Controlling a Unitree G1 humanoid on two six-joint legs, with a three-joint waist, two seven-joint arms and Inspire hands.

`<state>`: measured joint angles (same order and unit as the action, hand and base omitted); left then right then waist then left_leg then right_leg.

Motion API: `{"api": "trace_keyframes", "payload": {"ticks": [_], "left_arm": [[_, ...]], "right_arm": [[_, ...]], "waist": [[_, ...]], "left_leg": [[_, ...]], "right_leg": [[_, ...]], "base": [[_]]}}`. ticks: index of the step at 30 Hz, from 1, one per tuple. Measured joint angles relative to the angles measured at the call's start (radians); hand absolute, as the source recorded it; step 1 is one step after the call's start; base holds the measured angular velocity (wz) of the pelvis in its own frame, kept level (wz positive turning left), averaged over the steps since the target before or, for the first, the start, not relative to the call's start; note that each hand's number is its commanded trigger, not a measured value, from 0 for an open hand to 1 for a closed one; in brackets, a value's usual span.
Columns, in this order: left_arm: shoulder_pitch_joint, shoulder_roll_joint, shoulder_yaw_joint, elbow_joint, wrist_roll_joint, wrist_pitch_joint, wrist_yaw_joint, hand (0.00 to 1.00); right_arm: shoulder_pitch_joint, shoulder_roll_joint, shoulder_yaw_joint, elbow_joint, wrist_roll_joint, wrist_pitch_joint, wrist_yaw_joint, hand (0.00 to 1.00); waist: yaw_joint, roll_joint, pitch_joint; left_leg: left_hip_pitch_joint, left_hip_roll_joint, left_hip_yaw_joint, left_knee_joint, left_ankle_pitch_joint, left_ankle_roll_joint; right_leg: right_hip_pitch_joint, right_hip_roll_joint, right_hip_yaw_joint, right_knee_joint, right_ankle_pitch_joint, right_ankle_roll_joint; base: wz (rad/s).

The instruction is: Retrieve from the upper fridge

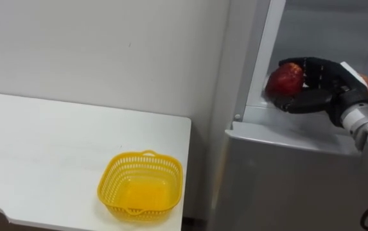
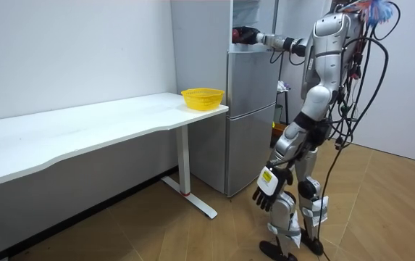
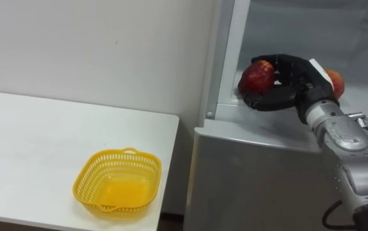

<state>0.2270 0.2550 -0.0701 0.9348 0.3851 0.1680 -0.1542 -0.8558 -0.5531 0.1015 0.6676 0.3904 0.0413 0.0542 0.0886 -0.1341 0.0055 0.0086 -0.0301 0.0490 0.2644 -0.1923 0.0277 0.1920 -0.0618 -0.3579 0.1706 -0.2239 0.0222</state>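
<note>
My right hand [image 1: 315, 88] reaches into the open upper compartment of the grey fridge [image 1: 280, 173], low at its left front edge. Its dark fingers are curled round a red apple [image 1: 285, 79], held just above the compartment floor. A second reddish fruit [image 3: 335, 81] peeks out behind the wrist, further inside. In the room view I stand facing the fridge [image 2: 250, 109] with the right arm stretched out to the hand [image 2: 246, 35]. My left hand [image 2: 267, 190] hangs by my thigh with relaxed fingers.
A yellow plastic basket [image 1: 140, 185] with nothing in it sits near the right end of the white table [image 1: 42, 147], left of the fridge. A narrow gap separates the table edge from the fridge side. A white wall runs behind.
</note>
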Motion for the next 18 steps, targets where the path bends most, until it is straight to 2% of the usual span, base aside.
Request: {"api": "trace_keyframes", "payload": {"ticks": [4, 8, 13, 15, 18], "left_arm": [[-0.005, 0.003, -0.002, 0.000, -0.001, 0.000, 0.011, 0.00], [-0.020, 0.008, -0.001, 0.008, -0.003, -0.002, 0.018, 0.00], [-0.020, 0.001, -0.001, 0.005, -0.002, -0.009, 0.020, 0.00], [-0.023, 0.001, -0.002, 0.006, -0.004, -0.010, 0.028, 0.00], [-0.028, -0.004, -0.012, 0.007, -0.023, -0.037, 0.067, 0.00]], "right_arm": [[0.000, 0.000, 0.017, -0.025, 0.014, 0.010, -0.012, 1.00], [0.000, 0.001, 0.033, -0.092, -0.004, 0.023, -0.052, 1.00], [0.004, 0.011, 0.031, -0.251, -0.060, 0.023, -0.159, 1.00], [0.016, 0.012, 0.031, -0.312, -0.080, 0.021, -0.189, 1.00], [0.067, 0.019, 0.025, -0.440, -0.147, 0.014, -0.248, 1.00]], "waist": [[-0.006, -0.003, -0.0012], [-0.005, 0.006, 0.0000], [-0.030, 0.043, -0.0051], [-0.039, 0.051, -0.0066], [-0.046, 0.059, -0.0069]], "left_leg": [[0.000, 0.000, 0.002, 0.001, 0.000, 0.000], [-0.001, 0.000, 0.004, 0.004, 0.000, 0.000], [-0.002, -0.001, 0.006, 0.008, -0.001, 0.001], [0.006, 0.000, 0.005, 0.007, -0.001, 0.001], [0.014, 0.001, 0.004, 0.001, -0.001, 0.001]], "right_leg": [[0.000, 0.000, -0.001, -0.001, 0.000, 0.000], [-0.001, 0.001, 0.000, 0.000, 0.000, 0.000], [0.004, 0.000, -0.001, 0.000, 0.000, 0.000], [0.012, 0.000, -0.001, -0.001, 0.000, 0.000], [0.015, 0.001, 0.004, -0.001, 0.000, 0.000]], "base": [[0.00], [-0.01], [0.00], [0.00], [-0.01]]}}
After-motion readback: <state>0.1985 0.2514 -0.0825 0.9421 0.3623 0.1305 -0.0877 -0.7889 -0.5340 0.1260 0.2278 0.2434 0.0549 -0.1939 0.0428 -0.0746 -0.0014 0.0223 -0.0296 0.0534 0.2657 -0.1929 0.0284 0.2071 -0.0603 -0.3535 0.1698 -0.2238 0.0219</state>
